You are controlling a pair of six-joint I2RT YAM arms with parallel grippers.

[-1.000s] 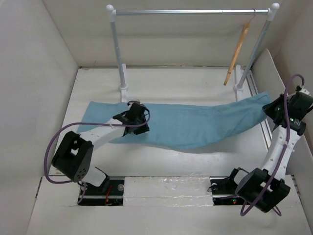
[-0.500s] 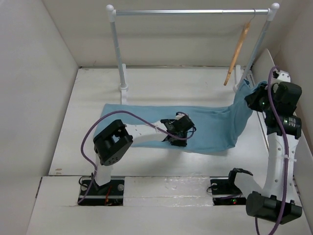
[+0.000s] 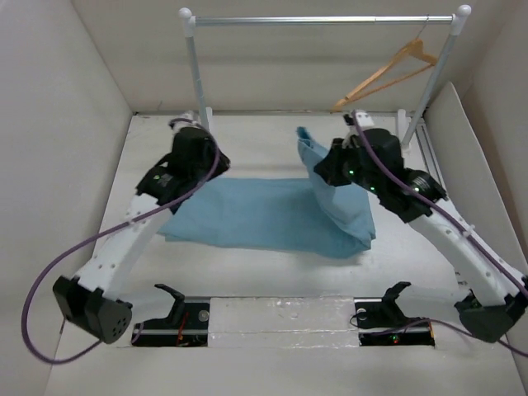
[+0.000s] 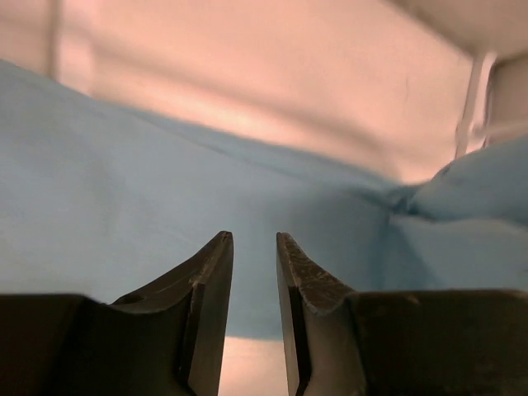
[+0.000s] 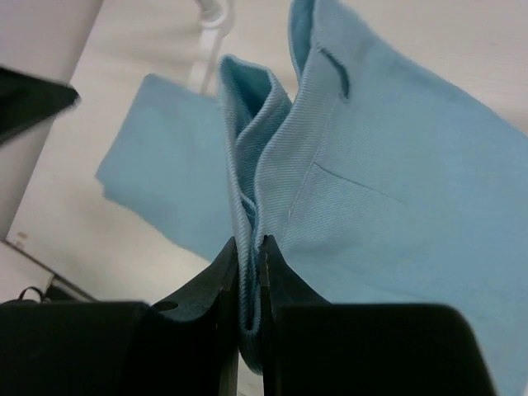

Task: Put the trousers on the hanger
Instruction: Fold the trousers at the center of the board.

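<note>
The light blue trousers (image 3: pixel 247 216) lie flat across the middle of the table. Their right end is lifted and folded back toward the centre. My right gripper (image 3: pixel 323 165) is shut on that raised fold; in the right wrist view the doubled cloth edge (image 5: pixel 247 165) is pinched between its jaws (image 5: pixel 249 241). My left gripper (image 3: pixel 169 183) hovers over the trousers' far left corner. Its jaws (image 4: pixel 254 238) stand a little apart with nothing between them, and the cloth (image 4: pixel 124 181) lies beyond. The wooden hanger (image 3: pixel 388 73) hangs from the rail at the back right, apart from both grippers.
The white-and-silver clothes rail (image 3: pixel 322 20) spans the back of the table, its left post (image 3: pixel 198 82) just behind my left wrist. White walls close in the table on the left, the right and the back.
My right gripper carried the trousers' end from the right edge to the middle, folding the cloth over. My left arm rose well above the cloth. The hanger swung round on the rail.
</note>
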